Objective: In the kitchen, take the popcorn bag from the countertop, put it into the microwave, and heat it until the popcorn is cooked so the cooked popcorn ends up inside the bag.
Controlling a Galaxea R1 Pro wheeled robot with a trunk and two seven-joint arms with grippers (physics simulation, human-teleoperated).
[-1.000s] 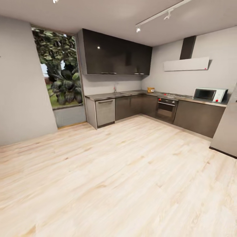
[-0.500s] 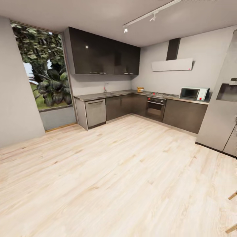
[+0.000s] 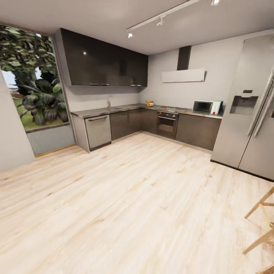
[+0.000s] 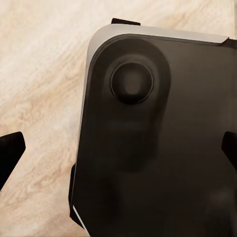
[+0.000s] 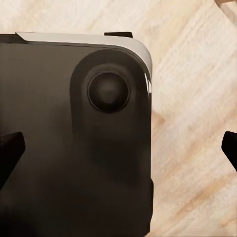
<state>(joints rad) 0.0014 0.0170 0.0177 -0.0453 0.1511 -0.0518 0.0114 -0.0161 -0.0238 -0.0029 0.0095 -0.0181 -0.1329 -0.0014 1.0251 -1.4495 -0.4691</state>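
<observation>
Far across the floor, the microwave and bag sit on the countertop; both grippers' jaws spread wide, empty.

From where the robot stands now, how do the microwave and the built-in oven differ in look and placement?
The microwave is a small pale box with a dark glass door, standing on the countertop; the oven is dark and built in below the countertop, under the hob. The microwave stands nearer the fridge; the oven sits closer to the counter's corner. Both have red controls and a closed door, and both sit along the same far wall.
</observation>
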